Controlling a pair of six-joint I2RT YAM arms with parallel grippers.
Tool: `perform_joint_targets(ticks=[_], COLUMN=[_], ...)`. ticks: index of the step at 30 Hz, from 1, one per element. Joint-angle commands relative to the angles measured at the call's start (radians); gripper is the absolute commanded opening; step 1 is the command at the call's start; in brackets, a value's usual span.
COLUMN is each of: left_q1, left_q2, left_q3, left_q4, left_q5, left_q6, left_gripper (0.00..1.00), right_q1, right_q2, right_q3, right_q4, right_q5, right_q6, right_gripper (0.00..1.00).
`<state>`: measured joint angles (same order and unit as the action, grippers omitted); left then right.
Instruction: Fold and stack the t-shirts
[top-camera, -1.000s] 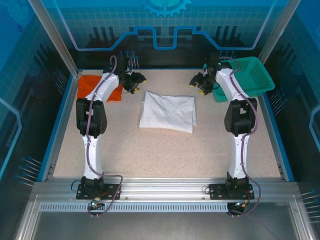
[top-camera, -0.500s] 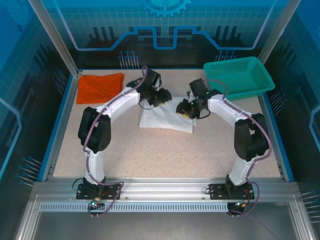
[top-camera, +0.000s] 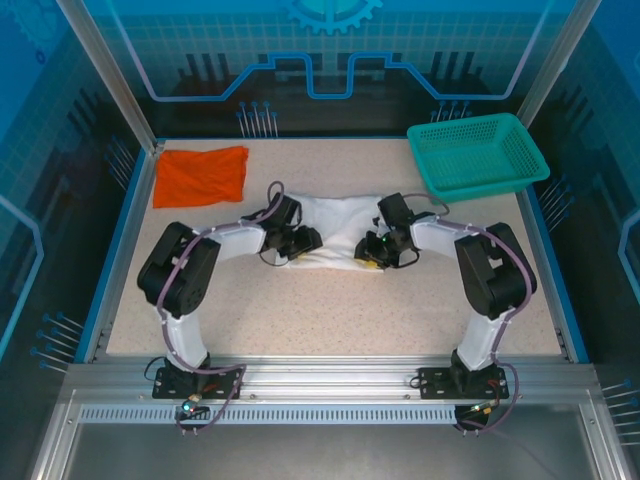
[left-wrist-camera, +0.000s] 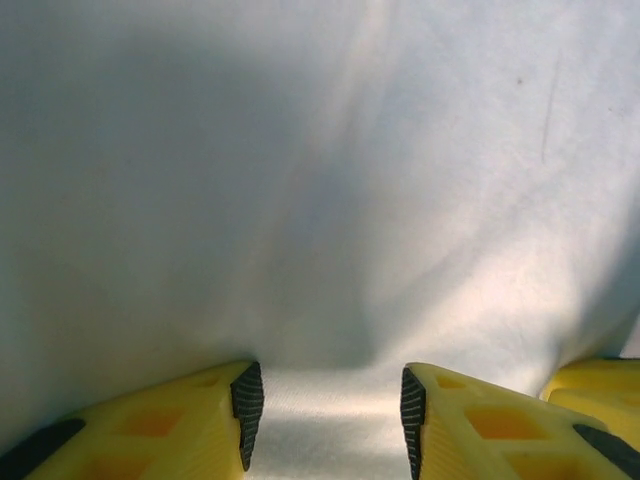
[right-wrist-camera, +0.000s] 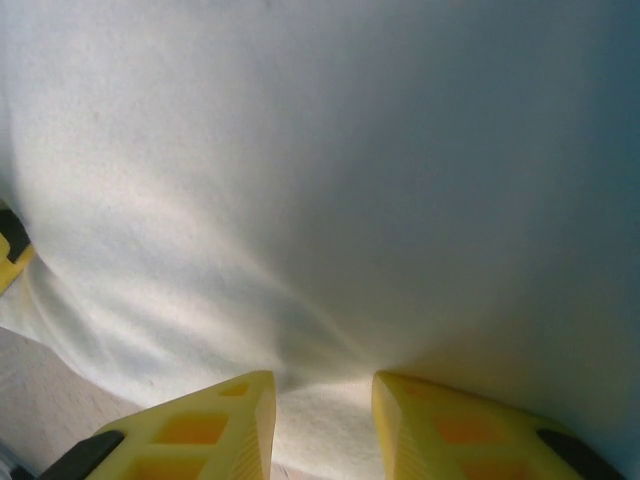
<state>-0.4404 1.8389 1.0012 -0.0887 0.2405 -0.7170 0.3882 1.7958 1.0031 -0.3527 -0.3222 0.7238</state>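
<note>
Two arms are standing bolted at the near edge of the bench (top-camera: 330, 310), and both are bending inward, elbows out, so that their wrists are pointing toward each other over the middle. The left arm (top-camera: 185, 275) is reaching in from the left and the right arm (top-camera: 490, 275) from the right, both lying low to the surface.

The left tool (top-camera: 300, 243) is sitting on the near left corner of the white t-shirt (top-camera: 340, 215), and the right tool (top-camera: 372, 252) on its near right corner. From the left wrist, the yellow fingers (left-wrist-camera: 170, 425) are standing partly apart with white cloth running across the gap between the black pads (left-wrist-camera: 247, 405), so this tool is not pinching the shirt's edge. From the right wrist, the fingers (right-wrist-camera: 210, 430) are standing closer together and creases in the cloth are drawing in toward the gap, but this tool is not pinching the white t-shirt either.

That shirt is lying folded in the middle of the bench, its near edge bunching between the two tools and its far edge lying flat. Farther back, the orange-red t-shirt (top-camera: 200, 175) is lying folded at the far left corner, well apart from the white one. At the far right corner the teal mesh basket (top-camera: 480, 158) is sitting, touching neither shirt.
</note>
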Motion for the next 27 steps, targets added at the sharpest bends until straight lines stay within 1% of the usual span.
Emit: perform_joint_targets(ticks=[1,6,9,11,14,17,19,20,21,22,23,24,27], left_q1=[-0.025,-0.097,-0.112,-0.117,-0.121,-0.118,-0.108,-0.094,-0.066,-0.033,-0.010,0.011,0.047], left_q2=[-0.038,-0.177,-0.259,-0.337,-0.483,-0.648,-0.748,-0.774,-0.787,-0.786,-0.775,-0.757,-0.640], left_q3=[-0.221,-0.436,-0.527,-0.572,-0.608,-0.569,-0.513,-0.489,-0.456,-0.422,-0.394,-0.365,-0.266], left_q4=[-0.042,0.032,0.047,0.038,-0.036,-0.204,-0.297,-0.318,-0.339,-0.353,-0.360,-0.357,-0.327], left_q5=[0.014,0.015,0.005,-0.014,-0.059,-0.148,-0.208,-0.212,-0.202,-0.180,-0.166,-0.152,-0.100], left_q6=[-0.058,-0.147,-0.206,-0.237,-0.269,-0.255,-0.221,-0.206,-0.185,-0.161,-0.140,-0.111,-0.013], left_gripper=[0.46,0.47,0.48,0.50,0.52,0.63,0.66,0.66,0.65,0.61,0.59,0.57,0.50], right_q1=[0.021,0.058,0.093,0.125,0.156,0.177,0.195,0.198,0.196,0.192,0.190,0.186,0.166], right_q2=[-0.078,-0.224,-0.285,-0.331,-0.403,-0.526,-0.641,-0.687,-0.729,-0.759,-0.769,-0.763,-0.644], right_q3=[-0.156,-0.324,-0.396,-0.439,-0.476,-0.499,-0.510,-0.512,-0.509,-0.496,-0.476,-0.444,-0.309], right_q4=[-0.071,-0.055,-0.042,-0.028,-0.037,-0.043,-0.032,-0.030,-0.022,-0.011,-0.004,-0.001,-0.006], right_q5=[0.073,0.098,0.104,0.116,0.142,0.165,0.218,0.251,0.283,0.303,0.319,0.337,0.339], right_q6=[-0.056,-0.037,0.003,0.034,0.069,0.088,0.082,0.080,0.074,0.057,0.043,0.026,-0.024], right_gripper=[0.34,0.34,0.34,0.34,0.35,0.39,0.41,0.42,0.42,0.43,0.44,0.42,0.35])
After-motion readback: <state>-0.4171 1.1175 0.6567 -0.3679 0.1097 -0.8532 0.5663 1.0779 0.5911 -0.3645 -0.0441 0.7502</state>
